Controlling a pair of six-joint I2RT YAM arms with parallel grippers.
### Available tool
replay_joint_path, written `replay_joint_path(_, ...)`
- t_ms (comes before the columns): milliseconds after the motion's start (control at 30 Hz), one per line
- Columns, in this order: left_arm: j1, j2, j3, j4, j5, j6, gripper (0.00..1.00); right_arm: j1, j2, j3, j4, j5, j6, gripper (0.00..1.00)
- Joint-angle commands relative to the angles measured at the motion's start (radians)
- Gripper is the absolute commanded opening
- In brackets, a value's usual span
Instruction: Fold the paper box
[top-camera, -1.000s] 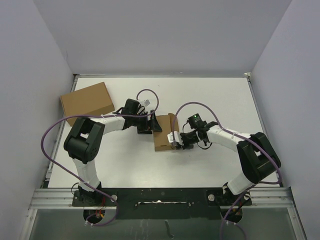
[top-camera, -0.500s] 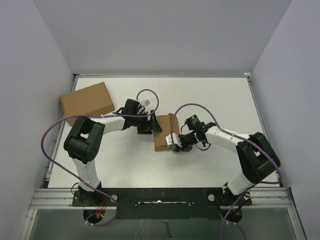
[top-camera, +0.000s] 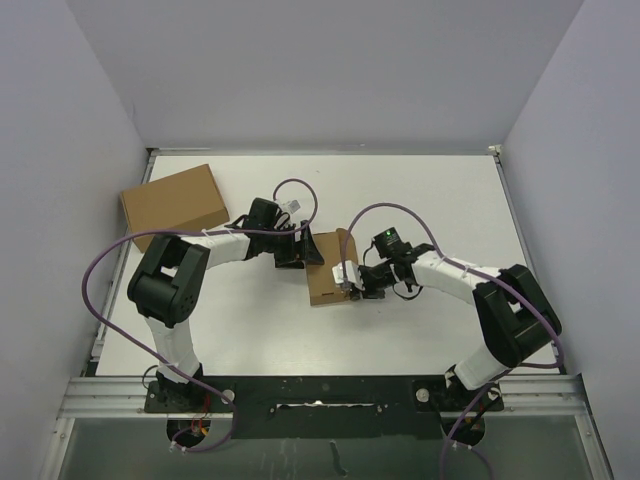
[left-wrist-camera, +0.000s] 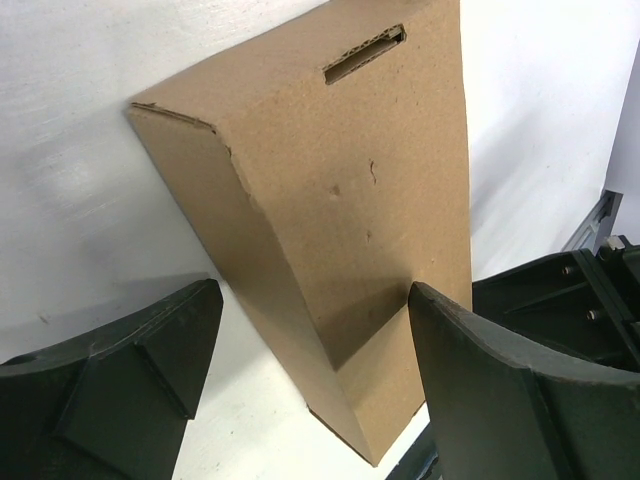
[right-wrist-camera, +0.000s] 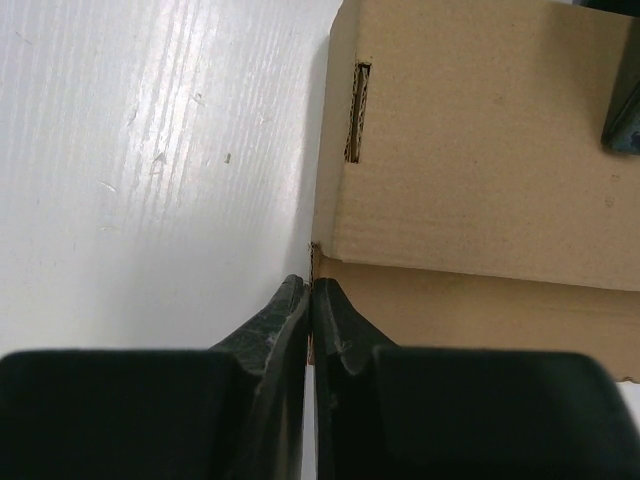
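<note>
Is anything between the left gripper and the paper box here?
Nothing visible does. The fingers of the left gripper stand open on either side of the left edge of the paper box.

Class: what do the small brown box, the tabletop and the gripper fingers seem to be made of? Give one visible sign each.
The paper box: corrugated cardboard, matte brown; fluting shows in its slot. The table: white, faintly glossy, streaked; perhaps laminate or paint. The left fingers: dark, matte, likely moulded plastic.
</note>
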Motion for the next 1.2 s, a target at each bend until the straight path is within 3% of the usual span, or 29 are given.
replay_joint_path(0, 0.006, 0.043, -0.014, -0.022, 0.0, 0.02, 0.75, -0.009, -0.005, 0.041, 0.004, -0.011, 0.043, 0.0)
replay_joint_path(833, -0.002, 0.052, 0.01, -0.019, 0.052, 0.04, 0.75, -0.039, 0.084, 0.128, -0.102, -0.071, 0.108, 0.0)
replay_joint_path(1000, -0.004, -0.017, -0.054, 0.03, 0.073, 0.009, 0.8, -0.037, 0.081, 0.13, -0.102, -0.073, 0.107, 0.0)
replay_joint_path(1167, -0.01, -0.085, -0.139, 0.094, 0.073, -0.041, 0.79, -0.037, 0.079, 0.128, -0.098, -0.07, 0.105, 0.0)
